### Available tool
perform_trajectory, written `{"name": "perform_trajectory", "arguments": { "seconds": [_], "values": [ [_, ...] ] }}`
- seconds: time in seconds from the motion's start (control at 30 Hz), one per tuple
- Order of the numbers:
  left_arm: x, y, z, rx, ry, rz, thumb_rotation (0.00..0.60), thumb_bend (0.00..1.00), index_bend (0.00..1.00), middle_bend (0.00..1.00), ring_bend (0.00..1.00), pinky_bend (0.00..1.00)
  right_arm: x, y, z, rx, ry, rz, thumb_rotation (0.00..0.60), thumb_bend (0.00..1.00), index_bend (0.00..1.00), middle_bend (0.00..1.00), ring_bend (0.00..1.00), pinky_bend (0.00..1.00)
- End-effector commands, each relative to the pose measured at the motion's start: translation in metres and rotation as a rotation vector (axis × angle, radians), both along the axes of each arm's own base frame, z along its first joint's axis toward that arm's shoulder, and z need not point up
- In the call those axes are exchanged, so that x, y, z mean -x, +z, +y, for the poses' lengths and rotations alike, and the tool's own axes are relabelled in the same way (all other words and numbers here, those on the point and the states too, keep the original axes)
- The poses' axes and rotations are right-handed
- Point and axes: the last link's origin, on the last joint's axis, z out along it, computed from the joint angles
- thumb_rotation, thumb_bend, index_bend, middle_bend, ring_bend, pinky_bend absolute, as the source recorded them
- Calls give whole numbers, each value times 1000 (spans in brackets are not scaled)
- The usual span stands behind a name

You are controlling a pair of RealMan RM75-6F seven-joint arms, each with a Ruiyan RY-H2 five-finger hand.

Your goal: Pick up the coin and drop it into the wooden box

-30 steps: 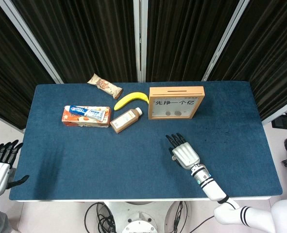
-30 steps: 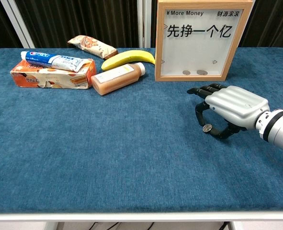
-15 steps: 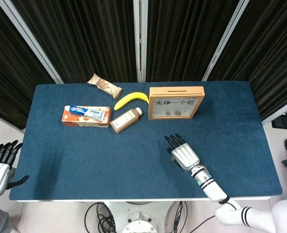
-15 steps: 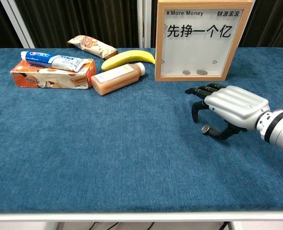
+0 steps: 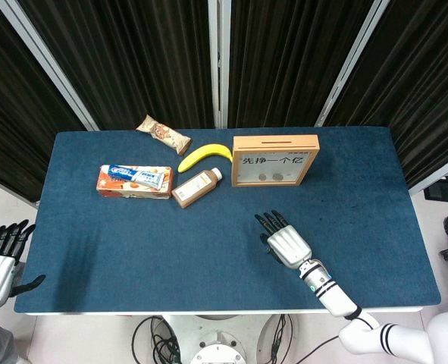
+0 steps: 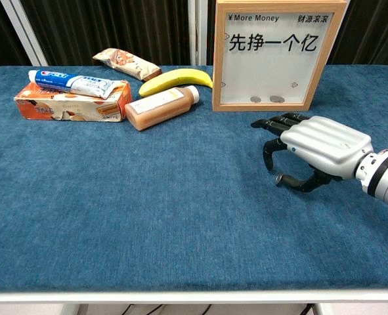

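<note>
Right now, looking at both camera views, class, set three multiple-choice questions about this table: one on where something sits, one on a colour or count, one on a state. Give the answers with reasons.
1. Where is the banana?
A. left of the wooden box
B. inside the box
C. at the table's near edge

2. How many coins lie behind the box's window?
A. none
B. two
C. five

3. How is the juice bottle?
A. upright
B. lying on its side
C. held by a hand

Answers:
1. A, it lies just left of the box, beside the bottle.
2. B, two small discs show at the window's bottom.
3. B, it rests flat on the cloth, and the right hand is far from it.
</note>
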Motion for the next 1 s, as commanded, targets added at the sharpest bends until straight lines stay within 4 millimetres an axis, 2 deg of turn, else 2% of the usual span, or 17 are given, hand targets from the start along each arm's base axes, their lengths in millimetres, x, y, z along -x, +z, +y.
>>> {"name": "perform_trajectory", "arguments": {
  "seconds": [0.03,0.6,0.67,0.8,1.0],
  "values": [
    [0,0,0,2,0,1,600,125,15,0,0,0,0,0,1,-2,1,0,600,371,511,0,0,0],
    [-1,1,1,1,2,2,600,125,15,0,0,0,-4,5,-3,21,2,-28,600,376,696,0,0,0],
    [-1,1,1,1,0,1,600,124,15,0,0,0,-8,13,-4,44,14,-55,600,376,700,0,0,0],
    [-3,2,0,1,-3,3,600,124,15,0,0,0,-22,43,-11,118,46,-129,600,376,708,1,0,0],
    [-5,-1,1,5,-14,3,600,125,15,0,0,0,-59,107,-29,267,113,-261,600,376,728,5,0,0]
  ]
}}
